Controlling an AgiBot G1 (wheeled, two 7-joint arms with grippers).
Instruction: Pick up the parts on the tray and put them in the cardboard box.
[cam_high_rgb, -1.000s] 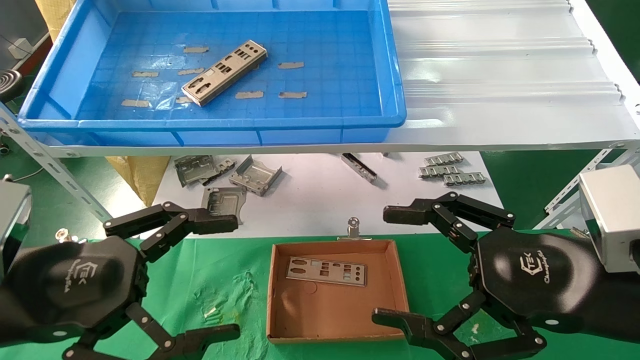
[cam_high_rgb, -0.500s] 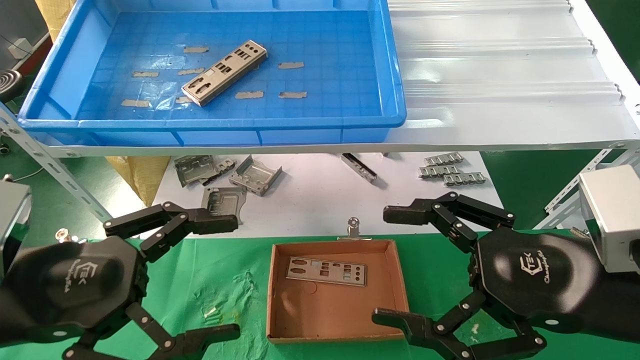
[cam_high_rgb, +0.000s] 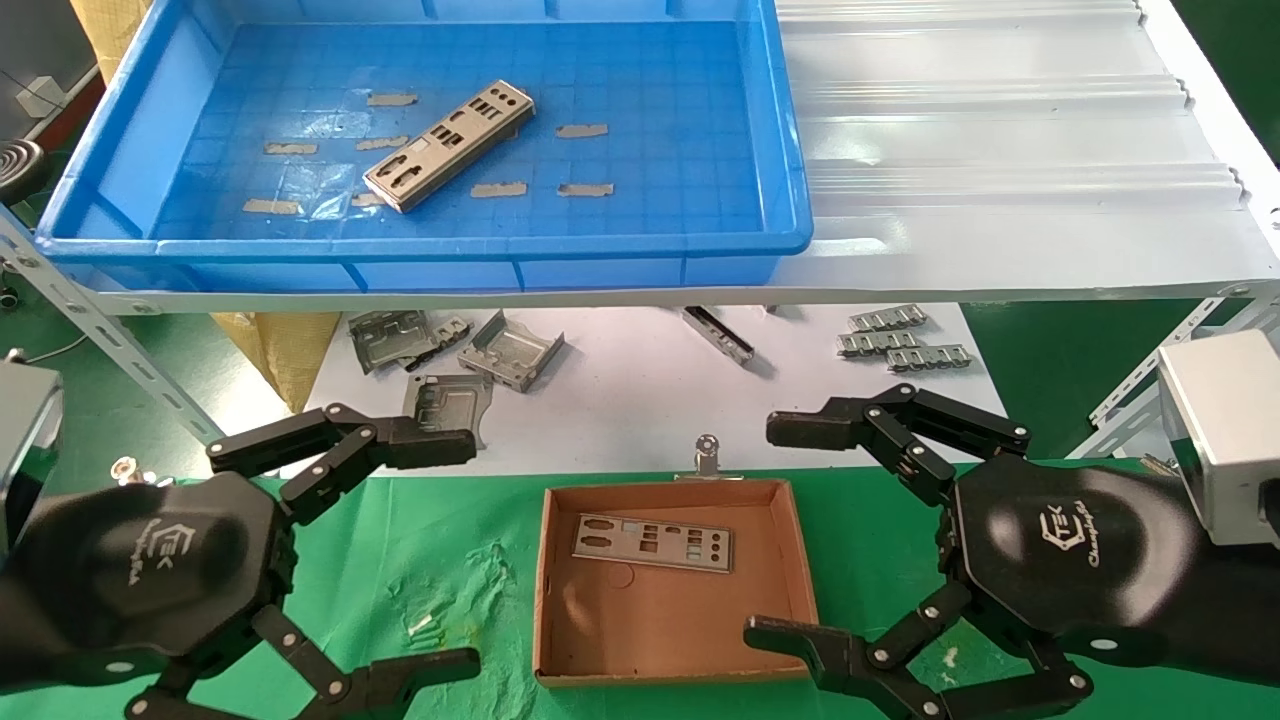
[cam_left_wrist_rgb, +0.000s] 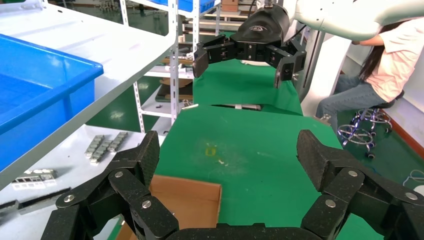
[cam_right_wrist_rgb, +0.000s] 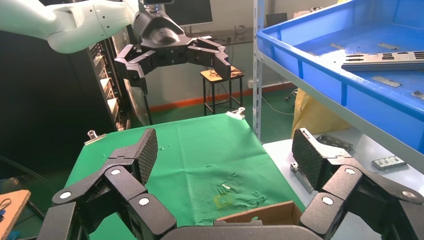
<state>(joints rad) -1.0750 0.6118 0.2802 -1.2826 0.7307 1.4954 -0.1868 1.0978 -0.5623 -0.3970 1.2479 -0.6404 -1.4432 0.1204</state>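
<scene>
A stack of silver-grey punched plates (cam_high_rgb: 448, 145) lies slantwise on the floor of the blue tray (cam_high_rgb: 150, 240) on the upper shelf; it also shows in the right wrist view (cam_right_wrist_rgb: 382, 60). Another plate (cam_high_rgb: 652, 543) lies flat in the brown cardboard box (cam_high_rgb: 560, 600) on the green cloth. My left gripper (cam_high_rgb: 440, 555) is open and empty, left of the box. My right gripper (cam_high_rgb: 780, 530) is open and empty, right of the box. Both hover low over the green cloth. A box corner shows in the left wrist view (cam_left_wrist_rgb: 190, 200) and in the right wrist view (cam_right_wrist_rgb: 270, 214).
Bent grey brackets (cam_high_rgb: 510, 350) and linked clip strips (cam_high_rgb: 905, 345) lie on the white surface under the shelf. A white corrugated sheet (cam_high_rgb: 1000, 130) covers the shelf right of the tray. A binder clip (cam_high_rgb: 707, 458) sits at the box's far edge. A seated person (cam_left_wrist_rgb: 385, 75) is beyond the table.
</scene>
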